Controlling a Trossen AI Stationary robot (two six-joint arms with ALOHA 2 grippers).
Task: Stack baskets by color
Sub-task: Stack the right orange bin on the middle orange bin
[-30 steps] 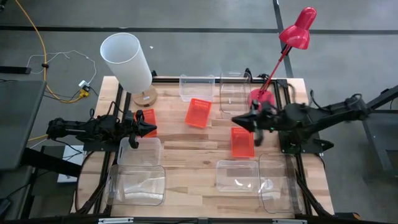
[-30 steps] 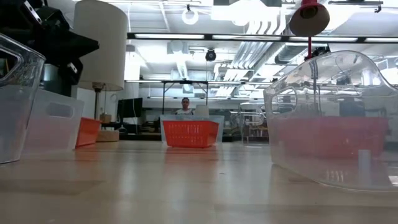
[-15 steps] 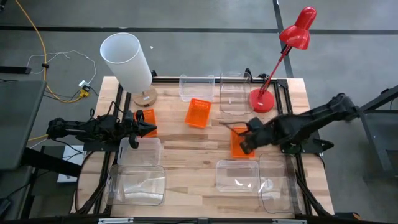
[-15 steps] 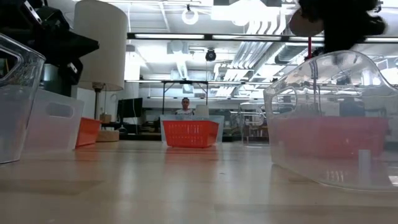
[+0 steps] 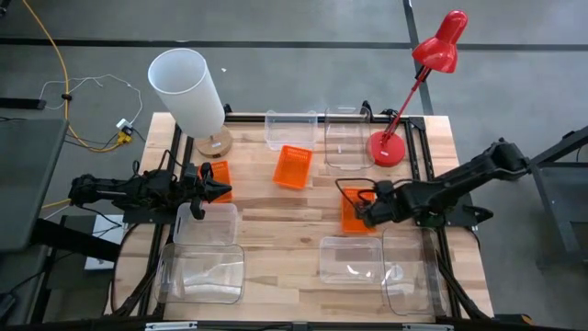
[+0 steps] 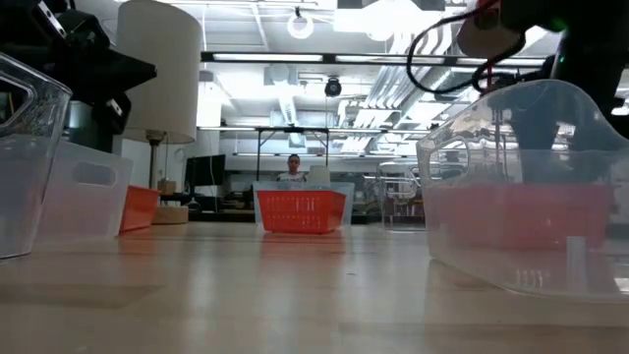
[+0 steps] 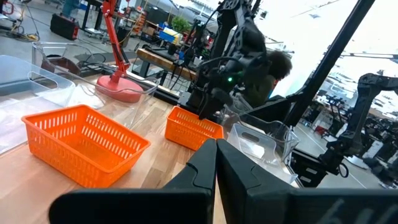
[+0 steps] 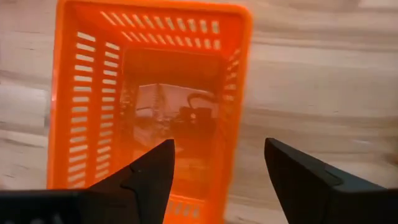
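1. Table: six clear bins sit around the edges; three orange baskets, unstacked, across the frame's middle.
2. Right gripper hovers partly open over the right-of-centre orange basket, holding nothing. Next it probably drops and grips a wall.
3. Left gripper waits clenched, centre-left.

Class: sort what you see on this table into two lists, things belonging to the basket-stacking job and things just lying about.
Job: three orange baskets; clear bins; right gripper, open over one basket.
Lying about: red lamp; white shade.
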